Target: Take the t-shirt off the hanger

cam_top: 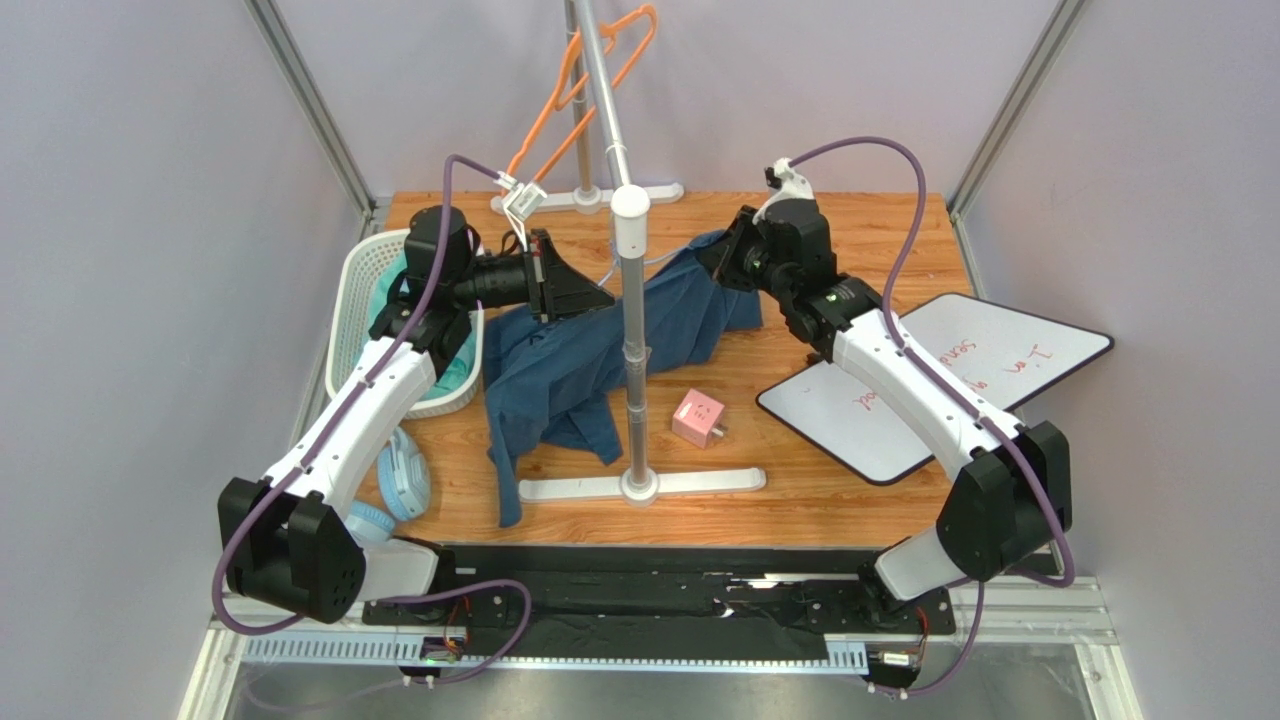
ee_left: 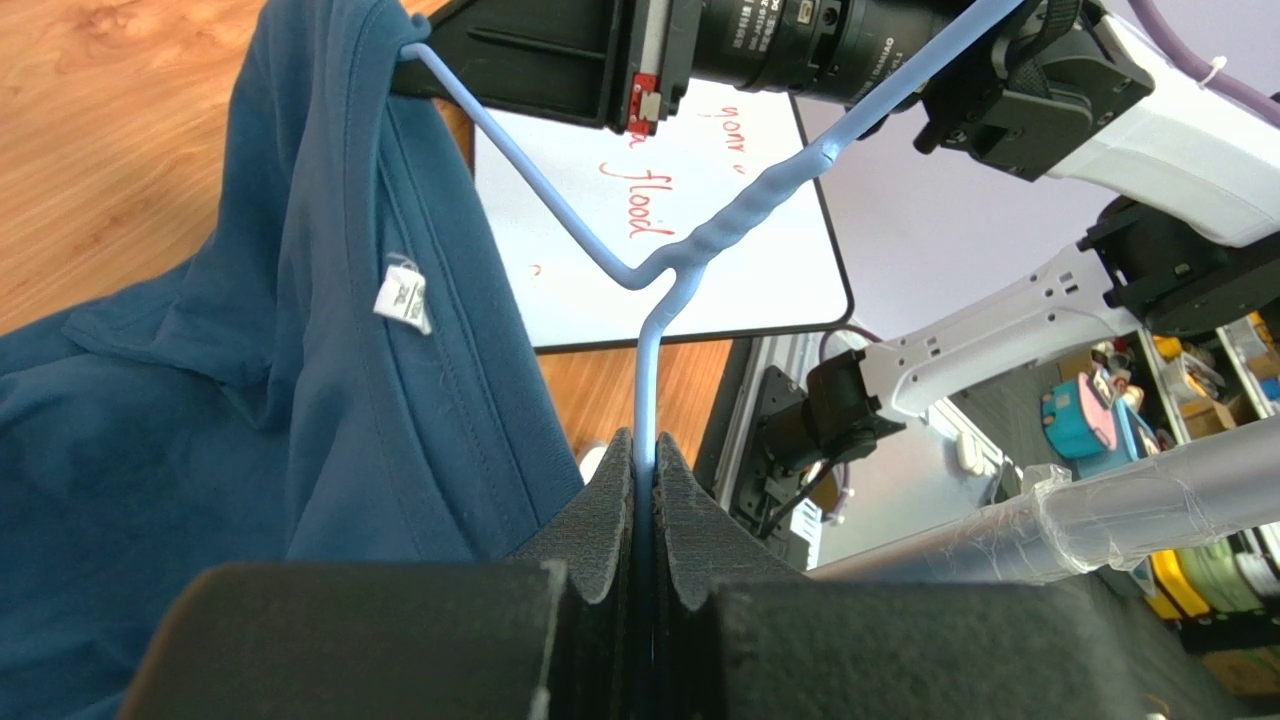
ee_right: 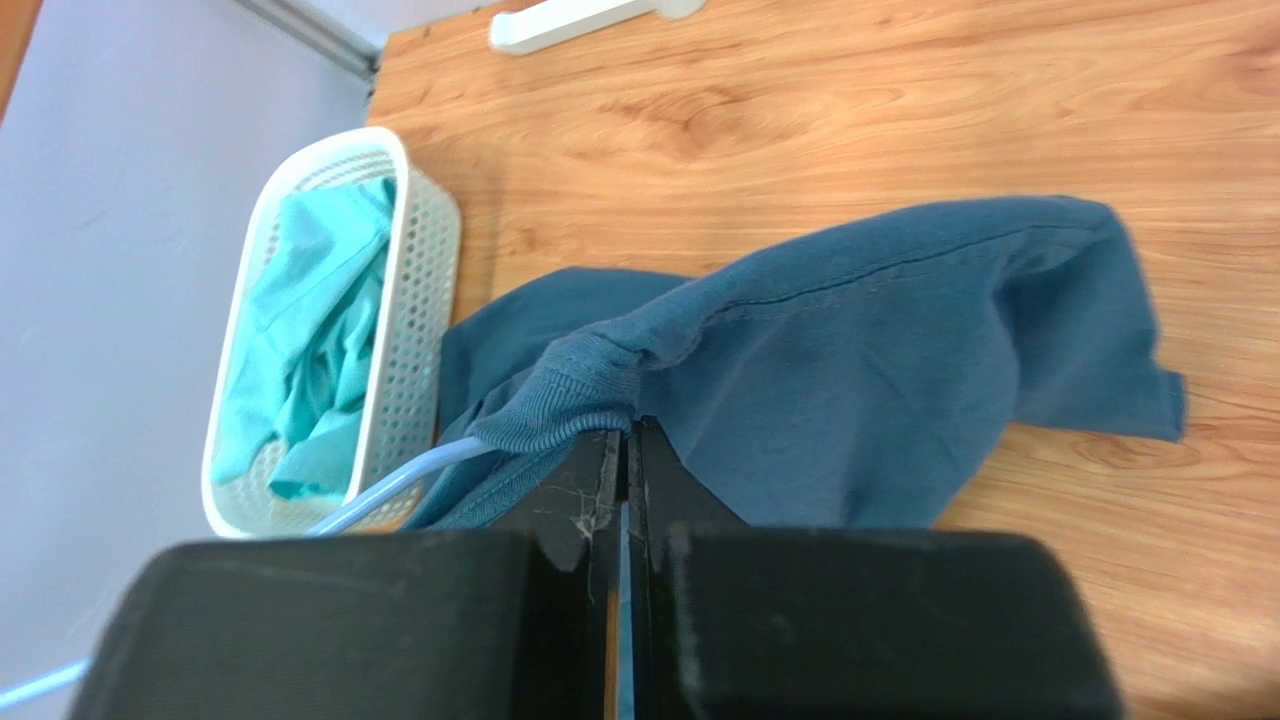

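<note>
Table (cam_top: 842, 510): wooden, with both arms reaching away from its near edge.
Pale blue object (cam_top: 403, 477): on the table beside the left arm's near link; what it is cannot be told.
Stand (cam_top: 634, 300): a grey upright pole, its white foot crossing the table's near middle.
Pink cube (cam_top: 697, 417): just right of the pole, apart from the shirt.
Whiteboard (cam_top: 819, 408): flat on the right side under the right arm, with red writing on it.
T-shirt (cam_top: 564, 375): dark blue. Most of it lies crumpled on the table left of the pole, and one part stretches behind the pole to the right.
Left gripper (ee_left: 643, 465): pads pressed together on the thin wire of the hanger.
Hanger (ee_left: 706, 248): light blue — one arm runs up into the shirt's neck opening, close to a white label (ee_left: 403, 293).
Right gripper (ee_right: 624, 450): fingers pinched shut on the shirt's ribbed collar, which is lifted off the wood.
Basket (cam_top: 349, 300): white, at the left edge — teal cloth (ee_right: 323, 345) lies inside.
Orange hanger (cam_top: 559, 93): hooked high on the pole at the far side.
</note>
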`<control>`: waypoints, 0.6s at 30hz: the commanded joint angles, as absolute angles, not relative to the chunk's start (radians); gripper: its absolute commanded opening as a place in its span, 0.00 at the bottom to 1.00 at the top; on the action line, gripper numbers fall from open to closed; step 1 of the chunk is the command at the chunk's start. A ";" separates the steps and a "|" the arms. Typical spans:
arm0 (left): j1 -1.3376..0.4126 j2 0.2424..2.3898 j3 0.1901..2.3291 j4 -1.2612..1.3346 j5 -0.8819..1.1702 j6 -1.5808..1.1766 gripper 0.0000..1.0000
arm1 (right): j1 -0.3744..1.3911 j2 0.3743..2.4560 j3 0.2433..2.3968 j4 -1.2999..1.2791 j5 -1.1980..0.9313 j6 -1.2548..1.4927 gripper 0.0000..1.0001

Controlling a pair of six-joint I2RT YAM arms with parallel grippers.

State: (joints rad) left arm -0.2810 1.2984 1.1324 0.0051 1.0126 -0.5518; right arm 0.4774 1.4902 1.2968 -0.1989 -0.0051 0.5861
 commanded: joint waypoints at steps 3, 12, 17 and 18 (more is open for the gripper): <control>-0.284 1.292 1.172 0.046 1.062 -0.525 0.00 | 0.414 1.531 1.419 -0.332 0.202 0.568 0.00; -0.284 1.261 1.167 0.028 1.026 -0.494 0.00 | 0.299 1.621 1.506 -0.448 0.177 0.540 0.00; -0.282 1.259 1.167 0.034 1.028 -0.497 0.00 | 0.279 1.655 1.514 -0.459 0.163 0.535 0.00; -0.282 1.258 1.166 0.037 1.029 -0.499 0.00 | 0.278 1.658 1.511 -0.457 0.161 0.535 0.00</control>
State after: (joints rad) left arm -0.2874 1.3048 1.1324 -0.0086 0.9520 -0.5106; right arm 0.3546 1.6238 1.4868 -0.4274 0.0154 0.5850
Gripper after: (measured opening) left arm 0.009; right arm 0.003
